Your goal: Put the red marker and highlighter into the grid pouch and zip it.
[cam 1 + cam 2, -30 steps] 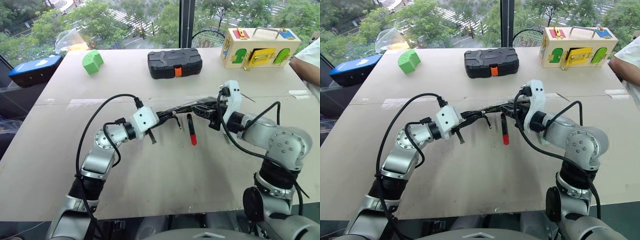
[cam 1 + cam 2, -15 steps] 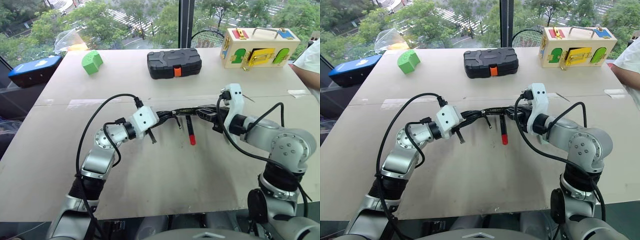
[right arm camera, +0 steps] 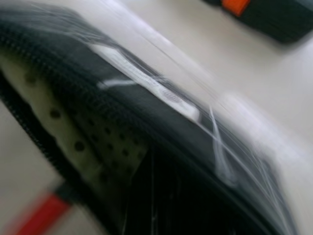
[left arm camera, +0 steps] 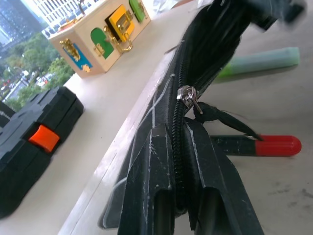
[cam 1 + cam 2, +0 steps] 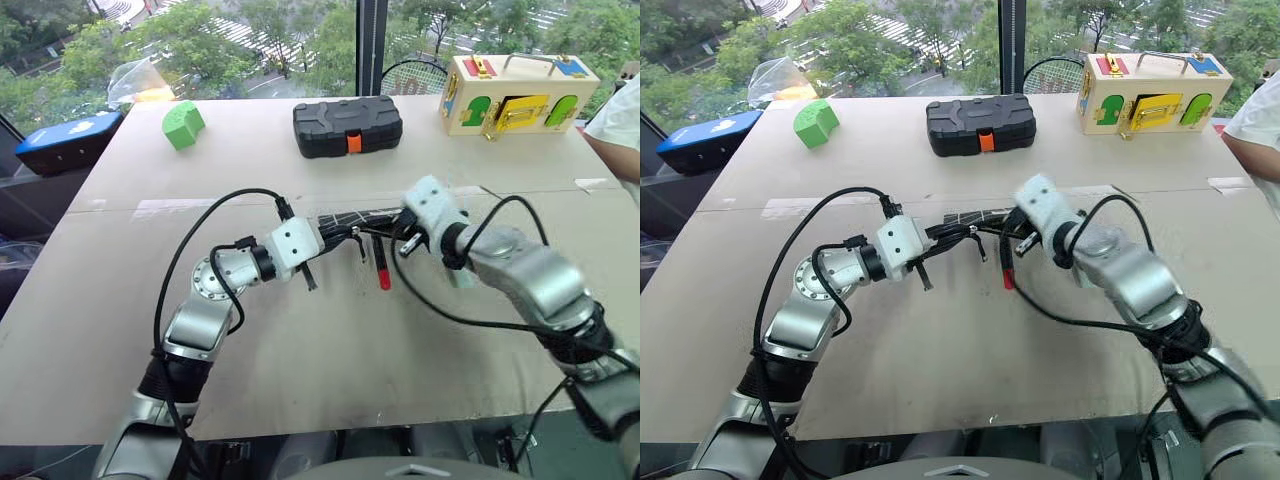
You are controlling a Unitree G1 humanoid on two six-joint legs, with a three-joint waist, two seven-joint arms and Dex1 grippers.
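Observation:
The grid pouch (image 5: 345,218) hangs just above the table between my two arms, its zipper edge facing up. My left gripper (image 5: 325,238) is shut on the pouch's left end; in the left wrist view the silver zipper pull (image 4: 188,95) sits just past my fingers (image 4: 161,196). My right gripper (image 5: 392,232) is up against the pouch's right part, and the fabric crowds the right wrist view. The red marker (image 5: 382,265) lies on the table under the pouch. The highlighter (image 4: 259,61) lies on the table beyond the marker.
At the back of the table stand a black hard case with an orange latch (image 5: 348,125), a green block (image 5: 184,124) and a wooden latch box (image 5: 520,95). A blue device (image 5: 70,138) sits off the left edge. A person's sleeve (image 5: 618,120) shows at the right.
My right arm has swung left along the pouch and its wrist has turned, so the gripper now sits nearer the pouch's middle. The left arm, marker and highlighter have kept still.

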